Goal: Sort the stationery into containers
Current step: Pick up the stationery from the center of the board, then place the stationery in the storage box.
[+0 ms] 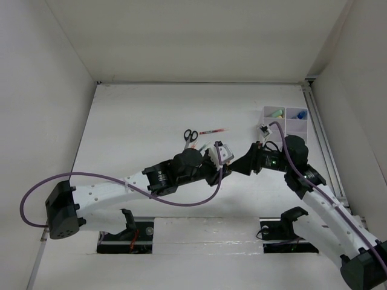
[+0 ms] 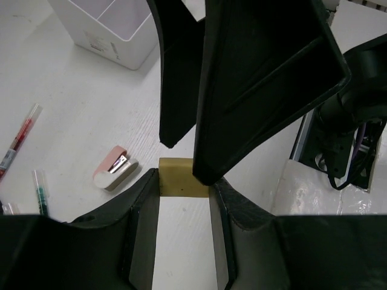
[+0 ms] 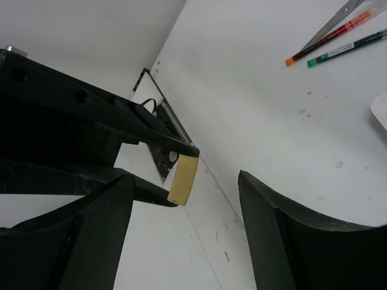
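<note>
Yellowish block (image 2: 182, 179) in left hand (image 2: 184, 181); open right hand (image 3: 184, 176) seemingly opposite.

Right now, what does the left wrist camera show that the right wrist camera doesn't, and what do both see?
Only the left wrist view shows the white organizer box. Only the right wrist view shows the scissors' blades. Both show the small yellowish block pinched in the left gripper, the open right gripper, a red pen and a green pen.

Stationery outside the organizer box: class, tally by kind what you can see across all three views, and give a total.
Scissors: 1
Pens (two red pens, green pen): 3
Stapler: 1
Yellowish block: 1
Total: 6
</note>
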You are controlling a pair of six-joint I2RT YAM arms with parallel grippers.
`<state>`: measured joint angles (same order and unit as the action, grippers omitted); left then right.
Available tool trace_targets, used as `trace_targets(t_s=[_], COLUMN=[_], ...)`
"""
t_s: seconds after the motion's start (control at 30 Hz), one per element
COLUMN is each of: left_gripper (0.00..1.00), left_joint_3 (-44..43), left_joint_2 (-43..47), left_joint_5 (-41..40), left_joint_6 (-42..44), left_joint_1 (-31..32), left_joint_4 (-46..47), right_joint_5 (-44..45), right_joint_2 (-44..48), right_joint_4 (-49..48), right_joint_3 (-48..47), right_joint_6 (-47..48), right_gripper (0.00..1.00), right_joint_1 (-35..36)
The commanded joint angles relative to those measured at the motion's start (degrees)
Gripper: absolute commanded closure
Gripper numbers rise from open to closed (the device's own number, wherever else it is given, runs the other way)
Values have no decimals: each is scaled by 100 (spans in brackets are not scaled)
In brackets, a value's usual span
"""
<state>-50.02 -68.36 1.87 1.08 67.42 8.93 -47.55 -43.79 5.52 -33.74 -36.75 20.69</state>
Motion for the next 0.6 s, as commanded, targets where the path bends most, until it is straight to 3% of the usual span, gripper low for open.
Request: trace_targets(t_s=[0.0,0.13,0.23,0.27,0.33,0.47,0.57], left_gripper=[100,100,100,100,100,100,100], left_joint_3=[-271,-271,-271,-271,-271,-324,-376], left_joint_2=[226,287,288,340,341,341,236], left_joint_5=[235,297,236,183,112,-160,-231], left_joint_6=[138,138,138,138,191,191,191], left_joint_1=[17,17,17,17,17,17,17], left_joint_4=[144,144,92,92,92,39,-23], right_joint_5=[430,642,747,747,799,800,800], right_joint_2=[-51,-165,-165,-165,-165,-165,-218], right_joint_4=[-516,-578,-631,-631,-631,-631,-631], right_joint_3=[-37,16,16,16,16,16,16], right_joint_6=[-226,-280,-332,-333,-333,-333,-333], right_gripper=[26,31,44,55,62,63,75], right_joint_1=[364,612,726,778,831,884,937])
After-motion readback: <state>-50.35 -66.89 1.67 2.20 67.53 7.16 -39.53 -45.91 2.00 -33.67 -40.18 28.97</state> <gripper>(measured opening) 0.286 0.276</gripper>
